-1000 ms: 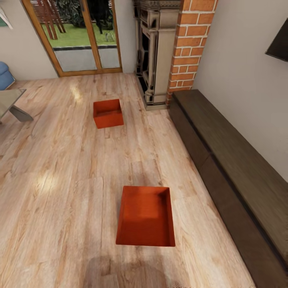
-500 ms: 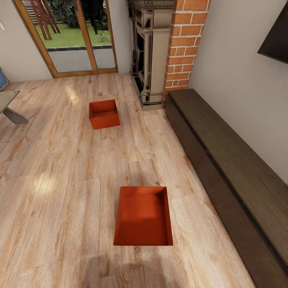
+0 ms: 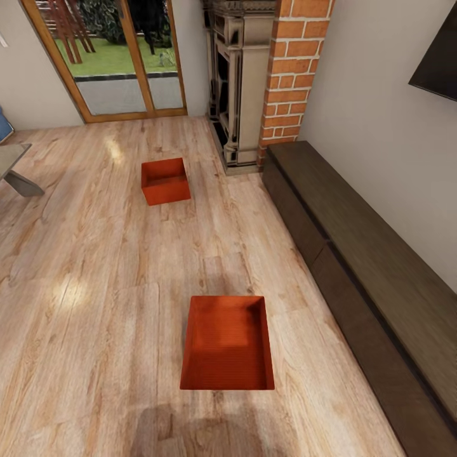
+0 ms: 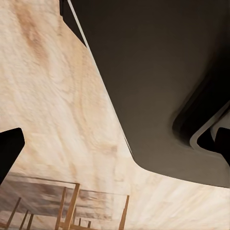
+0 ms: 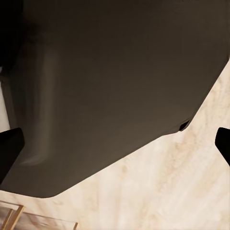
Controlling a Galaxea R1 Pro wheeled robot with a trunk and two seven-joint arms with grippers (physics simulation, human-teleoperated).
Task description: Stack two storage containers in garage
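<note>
Storage containers, both orange-red open-top bins, sit on the light wood-plank floor (image 3: 95, 285) of the living room, well apart from each other. Near container (image 3: 228, 343) lies close to the head cam, long axis running away from it, ribbed inside visible, nothing in it. Far container (image 3: 165, 181) sits further in, near the brick-and-stone fireplace (image 3: 254, 82), slightly turned, also w/ nothing inside. Long dark wooden cabinet (image 3: 362, 266) runs along the right wall, beside the near container but not touching. Wood-framed glass doors (image 3: 114, 57) at the back, grass outside. Corner of a low table (image 3: 16, 168) at left edge; dark flat screen (image 3: 438, 63) on the right wall.

Left gripper (image 4: 117, 143): in the left wrist cam two dark fingertips show at opposite edges of frame, wide apart, nothing btwn them; behind is a big dark rounded body part of the robot and plank floor, w/ wooden chair legs (image 4: 72, 211) further off. Right gripper (image 5: 117, 143): same in the right wrist cam, fingertips spread to both edges, holding nothing, over a dark robot panel and pale plank floor.
</note>
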